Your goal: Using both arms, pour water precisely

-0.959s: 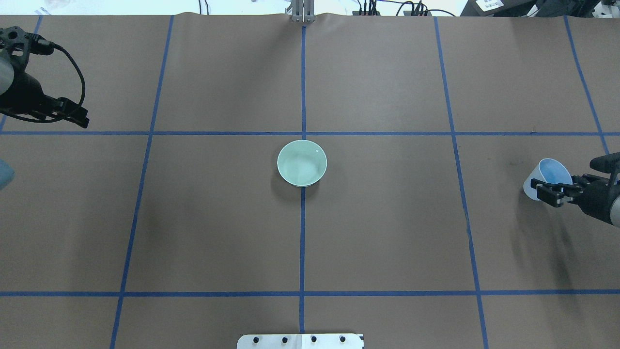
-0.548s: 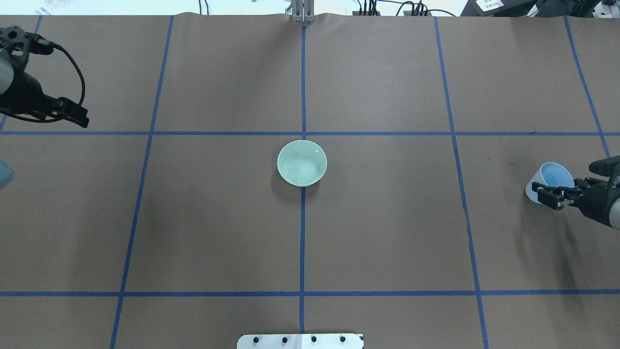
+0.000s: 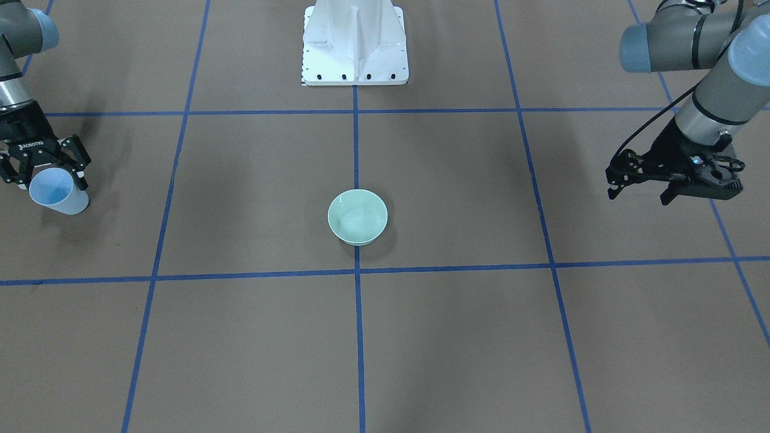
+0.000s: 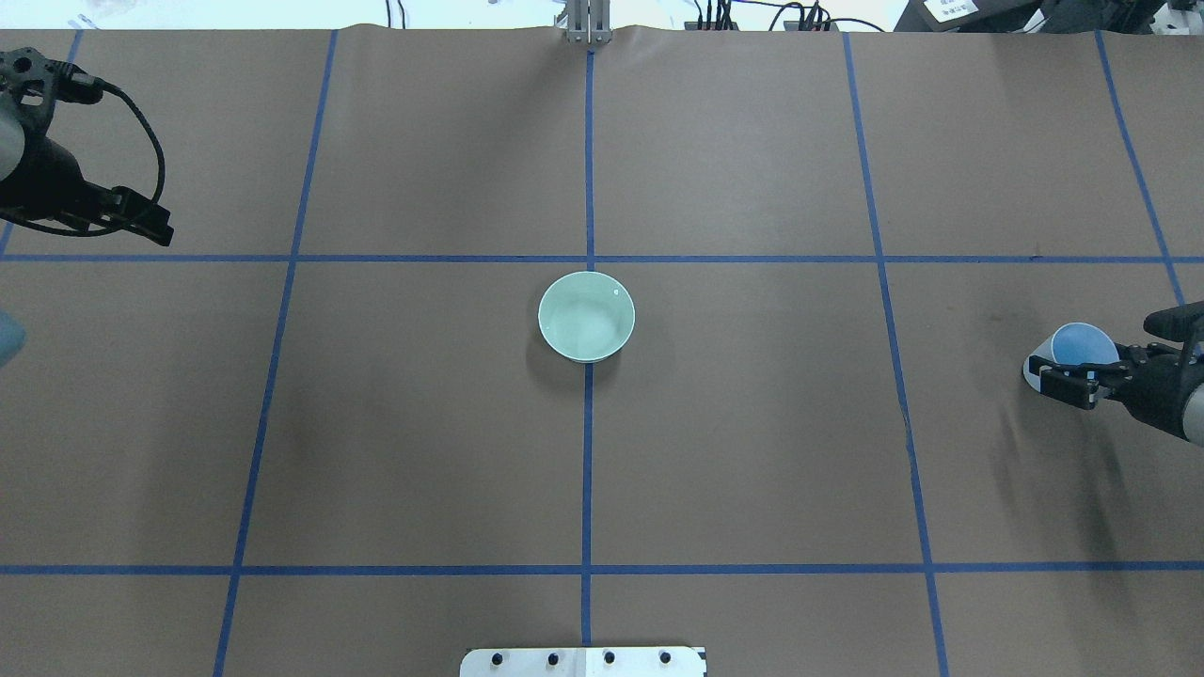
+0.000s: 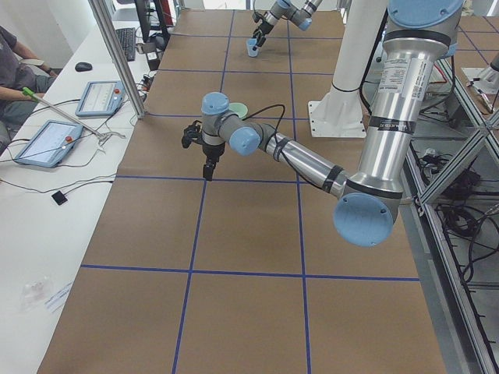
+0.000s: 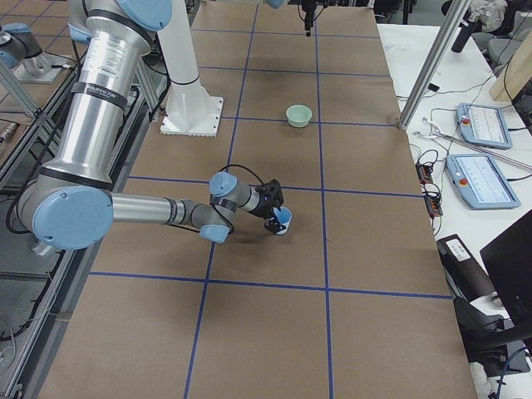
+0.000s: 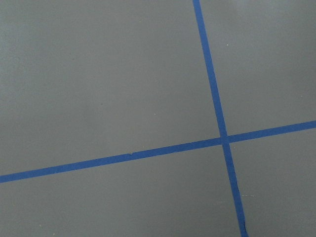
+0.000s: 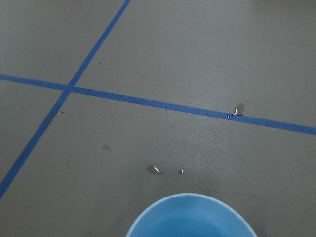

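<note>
Water [image 8: 156,169] is showing as a few glinting drops on the brown paper [image 4: 752,423] just ahead of the right gripper [image 3: 43,174], and faint whitish ripples are suggesting more of it inside the pale green bowl [image 4: 555,291], which is sitting well out beyond that gripper's fingertips, about midway between the two grippers. The right gripper is standing open around a light blue cup [image 3: 55,191], its fingers letting go of the cup's sides and leaving it on the paper with its mouth facing up. The left gripper [image 3: 639,193] is hanging far off on the bowl's other side, holding nothing, its fingers standing wide apart. The main risk, as I am judging it, is further spilling: if any liquid is remaining in the cup, a knock so far from the bowl would be sending it onto the paper, adding to the stray drops and spoiling the precision asked for. Drawing the open fingers away unevenly could also be tipping it over, and too hard a squeeze might be buckling what looks like a thin wall. Whether anything is left in the cup is not clear; the wrist view is cutting off all but its rim, and neither wrist view is showing any fingers.
</note>
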